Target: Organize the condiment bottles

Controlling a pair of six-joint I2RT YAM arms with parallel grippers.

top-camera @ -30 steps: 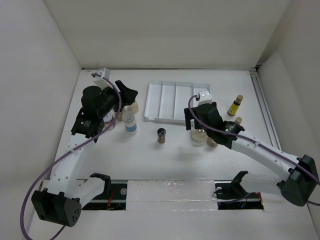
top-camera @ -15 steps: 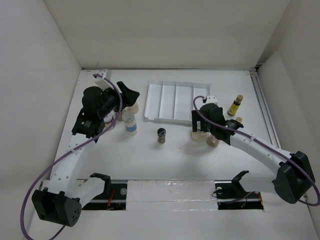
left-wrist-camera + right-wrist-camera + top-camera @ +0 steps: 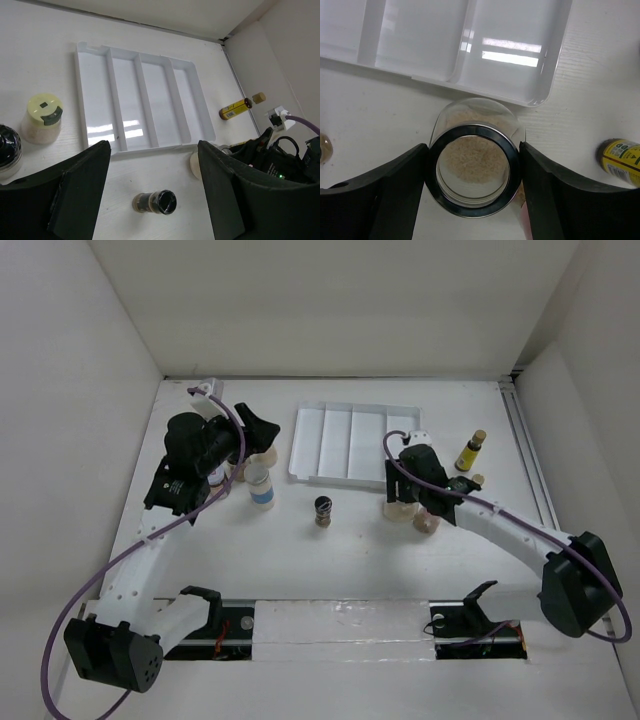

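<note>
My right gripper is shut on a clear metal-rimmed jar of tan granules, one finger on each side of its rim; the jar stands just in front of the white tray. A pink-topped tan jar is beside it. A slim yellow tan-capped bottle stands to the right. My left gripper is open and empty above the table. A dark-capped brown bottle stands below it. A yellow-green-topped jar and a white-capped blue-labelled bottle stand at the left.
The white ridged tray has several long compartments with nothing in them. A small tan bottle stands by the slim yellow one. White walls close in the table on the left, back and right. A rail runs along the right edge.
My right gripper has shifted slightly right and turned over the jar, its fingers now closed against the rim. The left arm has barely moved.
</note>
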